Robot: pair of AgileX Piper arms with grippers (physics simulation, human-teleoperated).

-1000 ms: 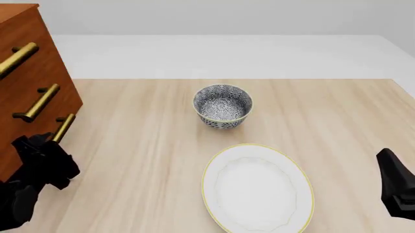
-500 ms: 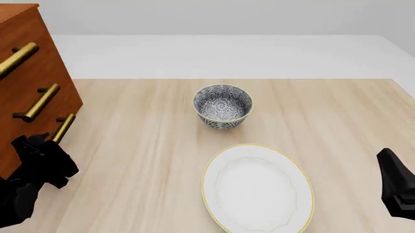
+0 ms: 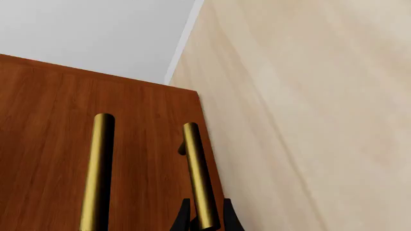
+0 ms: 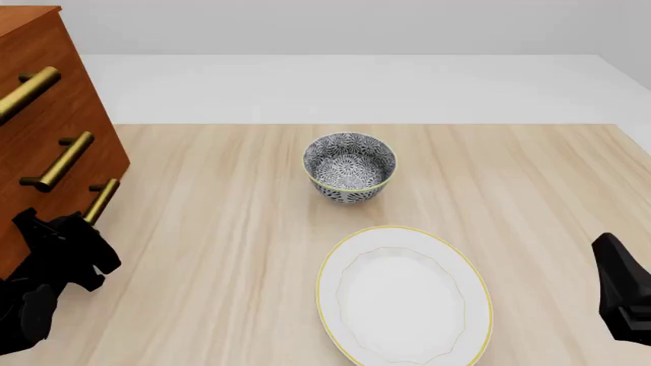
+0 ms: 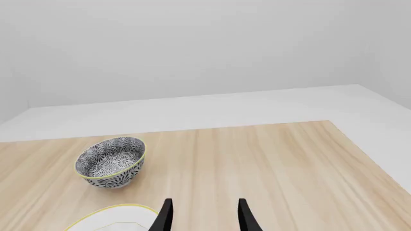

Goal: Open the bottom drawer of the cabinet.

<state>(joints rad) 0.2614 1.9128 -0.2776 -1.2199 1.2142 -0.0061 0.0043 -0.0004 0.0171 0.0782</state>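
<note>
Standing at the left edge of the light wooden tabletop (image 4: 234, 229): the cabinet (image 4: 41, 145), a large reddish-brown wooden chest with three brass bar handles, cut off by the front view's left border. The bottom drawer (image 3: 154, 183), the lowermost reddish-brown wooden front, sits flush with the cabinet face; no gap shows, so it is judged shut.

Left end effector (image 3: 204, 222): black, its two fingertips set closely on either side of the near end of the bottom drawer's brass bar handle (image 3: 198, 173). The fingers appear to pinch the bar, though actual contact is at the left wrist view's border and hard to confirm. Judged status: approach done, grasp made or nearly made, the pull outward not yet begun.

Right end effector (image 5: 202, 214): black, fingers spread with nothing between them, hanging by the tabletop's right edge, well apart from the cabinet.

Other items: a blue-and-white patterned ceramic bowl (image 4: 349, 166) near the tabletop's middle; a white oval plate with a yellow rim (image 4: 405, 296) toward the near edge.

Hidden or unclear: the cabinet's left part and base; the lower end of the bottom handle behind the left arm in the front view; the drawer seams, which cannot be made out.
</note>
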